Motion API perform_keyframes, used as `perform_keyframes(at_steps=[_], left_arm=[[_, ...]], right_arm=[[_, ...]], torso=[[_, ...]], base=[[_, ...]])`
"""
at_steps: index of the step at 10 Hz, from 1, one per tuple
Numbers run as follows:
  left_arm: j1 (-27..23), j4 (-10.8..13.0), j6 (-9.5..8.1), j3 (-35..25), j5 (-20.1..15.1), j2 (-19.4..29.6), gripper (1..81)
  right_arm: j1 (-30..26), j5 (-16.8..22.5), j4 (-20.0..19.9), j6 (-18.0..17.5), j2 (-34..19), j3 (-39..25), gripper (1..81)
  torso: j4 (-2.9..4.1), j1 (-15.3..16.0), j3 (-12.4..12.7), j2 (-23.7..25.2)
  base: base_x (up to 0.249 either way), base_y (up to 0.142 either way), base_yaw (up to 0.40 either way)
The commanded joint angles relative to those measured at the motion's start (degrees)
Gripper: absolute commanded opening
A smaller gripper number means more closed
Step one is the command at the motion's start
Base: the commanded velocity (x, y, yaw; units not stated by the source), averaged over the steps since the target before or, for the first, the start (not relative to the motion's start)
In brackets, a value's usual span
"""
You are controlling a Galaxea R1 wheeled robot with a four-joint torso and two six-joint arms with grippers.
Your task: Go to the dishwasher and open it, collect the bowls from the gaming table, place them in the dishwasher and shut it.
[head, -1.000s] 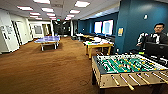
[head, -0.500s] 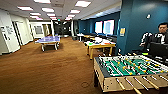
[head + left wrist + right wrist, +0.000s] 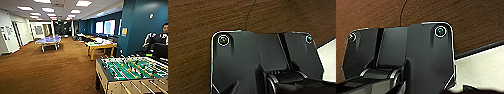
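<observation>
The gaming table (image 3: 101,45), white-topped with a yellow edge and legs, stands mid-room to the right, beyond the foosball table. Small pale items lie on it, too far off to tell whether they are the bowls. The dishwasher is out of view. In both wrist views my arms' dark plates hang over brown carpet, with nothing held in sight.
A foosball table (image 3: 132,72) stands close at the lower right. A blue ping-pong table (image 3: 48,40) is farther back on the left. A person (image 3: 160,37) sits by the blue wall at right. Brown carpet (image 3: 50,70) stretches ahead, with a thin cable (image 3: 86,86) near the foosball table.
The foosball table has shifted slightly to the right and down in the head picture, so the camera has moved. Nothing in the room itself has visibly changed.
</observation>
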State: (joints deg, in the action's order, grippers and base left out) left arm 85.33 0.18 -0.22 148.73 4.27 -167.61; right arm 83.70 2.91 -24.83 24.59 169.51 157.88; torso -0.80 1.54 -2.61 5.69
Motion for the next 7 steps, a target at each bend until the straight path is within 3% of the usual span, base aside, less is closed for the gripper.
perform_keyframes(at_steps=[1, 7], left_arm=[[-3.7, -0.3, -0.22, -0.1, -2.5, 0.3, 81.1], [-3.7, -0.4, -0.22, -0.1, -2.5, 0.3, 81.1]], right_arm=[[-3.8, 3.2, -0.1, 0.1, -0.8, 0.2, 81.1], [-3.9, 3.2, -0.1, 0.1, -0.8, 0.1, 81.1]], torso=[[0.0, 0.0, 0.0, 0.0], [0.0, 0.0, 0.0, 0.0]], base=[[0.169, 0.0, 0.0], [0.183, 0.105, 0.0]])
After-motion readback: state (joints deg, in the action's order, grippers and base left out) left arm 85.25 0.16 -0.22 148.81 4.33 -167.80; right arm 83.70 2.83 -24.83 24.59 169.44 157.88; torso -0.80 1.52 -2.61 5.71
